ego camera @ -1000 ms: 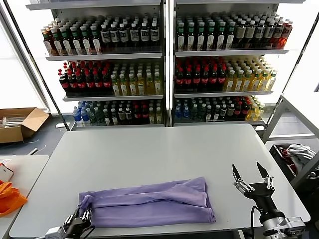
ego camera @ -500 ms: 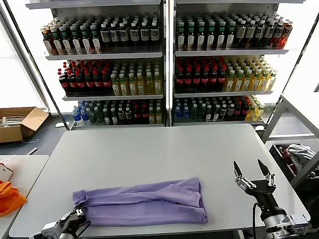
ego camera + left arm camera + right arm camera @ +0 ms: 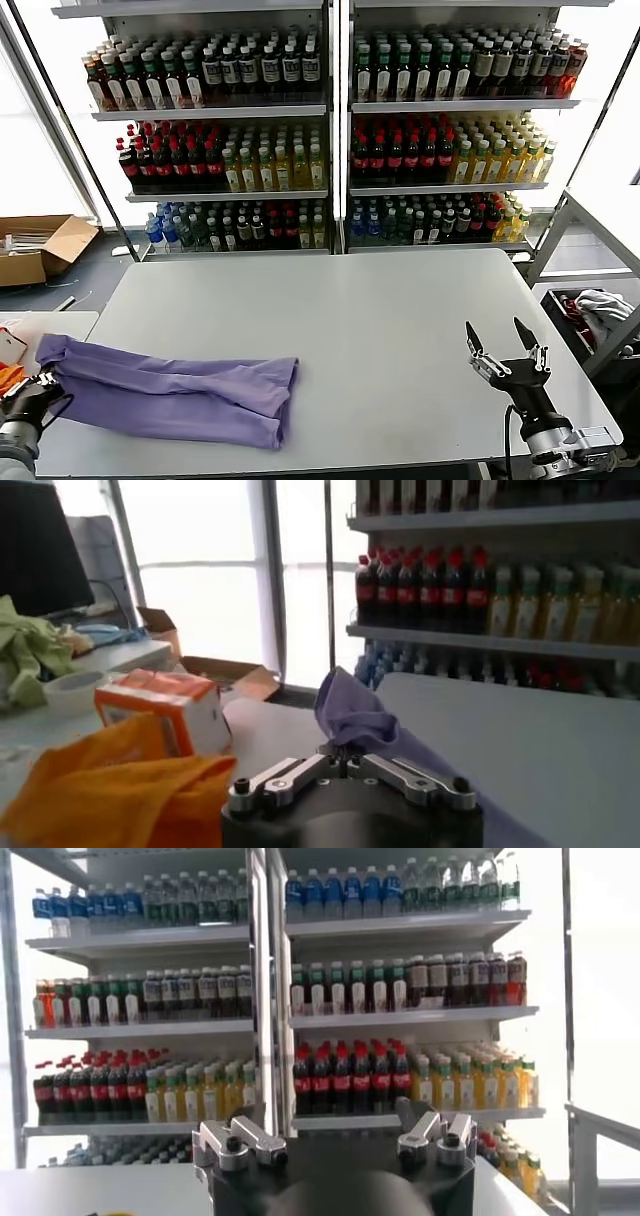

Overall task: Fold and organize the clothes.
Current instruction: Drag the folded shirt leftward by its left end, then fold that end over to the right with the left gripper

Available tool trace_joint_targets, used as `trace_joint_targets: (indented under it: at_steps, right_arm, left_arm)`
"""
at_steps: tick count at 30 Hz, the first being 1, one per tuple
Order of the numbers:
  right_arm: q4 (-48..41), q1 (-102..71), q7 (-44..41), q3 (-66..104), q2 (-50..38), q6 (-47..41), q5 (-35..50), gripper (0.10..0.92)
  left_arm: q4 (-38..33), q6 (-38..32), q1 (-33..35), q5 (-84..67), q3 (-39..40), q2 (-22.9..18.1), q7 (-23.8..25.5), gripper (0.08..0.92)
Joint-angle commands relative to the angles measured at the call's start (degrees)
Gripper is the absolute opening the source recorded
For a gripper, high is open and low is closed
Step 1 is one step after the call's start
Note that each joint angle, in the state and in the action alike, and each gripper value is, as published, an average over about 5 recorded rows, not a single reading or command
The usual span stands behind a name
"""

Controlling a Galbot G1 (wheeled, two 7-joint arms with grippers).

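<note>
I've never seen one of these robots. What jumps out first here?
A folded lavender shirt lies at the white table's near left corner, its end pinched in the shut left pincer at the table's left edge. The right pincer hovers open over the near right corner. Behind stand shelves of bottles.

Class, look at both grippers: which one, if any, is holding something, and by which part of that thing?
The left gripper is shut on the purple T-shirt, pinching its bunched end at the table's left edge. The right gripper holds nothing; its jaws stand open.
</note>
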Motion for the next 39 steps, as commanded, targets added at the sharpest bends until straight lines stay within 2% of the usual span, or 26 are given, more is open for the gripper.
trace_joint_targets:
  at_steps: [1, 4, 8, 15, 25, 32, 39]
  right_arm:
    - [0.58, -0.3, 0.01, -0.25, -0.06, -0.07, -0.11, 0.823]
    - [0.95, -0.83, -0.03, -0.05, -0.15, -0.07, -0.13, 0.823]
    - [1.2, -1.56, -0.19, 0.54, -0.09, 0.07, -0.13, 0.823]
    - [1.27, -3.31, -0.78, 1.37, 1.73, 1.01, -1.84, 0.823]
    - [0.65, -4.57, -1.37, 1.85, 2.81, 1.89, -2.1, 0.823]
    - [0.25, -4.78, -1.9, 0.75, 3.48, 2.18, -2.64, 0.823]
    - [0.47, -4.48, -1.96, 0.1, 3.47, 2.12, -2.95, 0.823]
  left_arm:
    - [-11.94, 0.55, -1.09, -3.7, 0.14, 2.88, 2.6, 0.089]
    - [-16.67, 1.29, -1.24, 0.04, 10.53, 0.74, 0.95, 0.089]
    - [-17.55, 1.68, -2.14, 5.79, 24.95, -0.78, -0.63, 0.089]
    - [-15.36, 2.56, -4.52, 9.15, 38.3, -6.53, -2.04, 0.089]
    - [-10.07, 3.5, -3.24, 16.96, 48.16, -11.22, -3.78, 0.089]
    - [-6.93, 5.18, -4.35, 18.73, 50.16, -14.88, -6.86, 0.098]
    - [-9.37, 4.36, -4.92, 18.4, 47.96, -15.82, -7.53, 0.267]
